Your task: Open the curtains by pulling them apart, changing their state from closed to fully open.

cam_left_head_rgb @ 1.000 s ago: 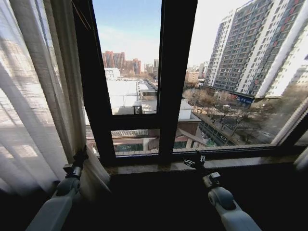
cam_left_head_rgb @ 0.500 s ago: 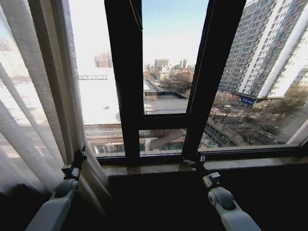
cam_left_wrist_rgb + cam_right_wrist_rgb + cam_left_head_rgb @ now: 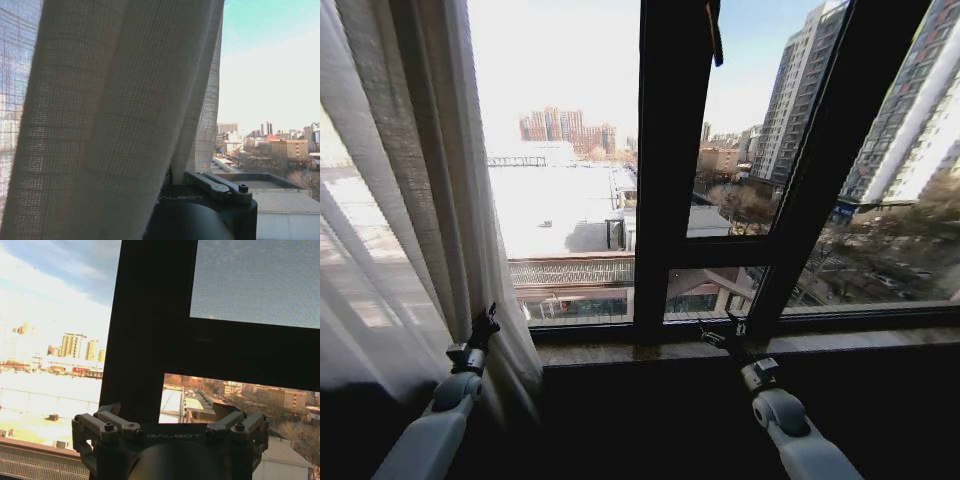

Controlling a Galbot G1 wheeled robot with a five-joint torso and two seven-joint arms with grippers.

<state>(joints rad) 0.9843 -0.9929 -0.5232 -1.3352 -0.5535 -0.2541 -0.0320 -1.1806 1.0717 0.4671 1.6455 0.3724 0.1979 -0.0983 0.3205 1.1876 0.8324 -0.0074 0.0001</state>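
in the head view the sheer white see-through curtains (image 3: 395, 200) with long vertical pleats, cream-beige where the folds bunch, hang at the far left, their long axis running straight up and down and their inner edge falling just left of the bright pane. the left gripper (image 3: 483, 327) sits low against that inner edge, with the fabric around it. the dark window frame (image 3: 672, 170) stands in the middle, a stone sill (image 3: 650, 350) runs below it, and the right gripper (image 3: 725, 333) hovers near the sill, well apart from the curtains. in the left wrist view thick woven folds (image 3: 110, 110) drape over the gripper body; whether its fingers grip cloth cannot be told. in the right wrist view the right gripper (image 3: 170, 412) is spread wide and empty before the frame (image 3: 150, 330).
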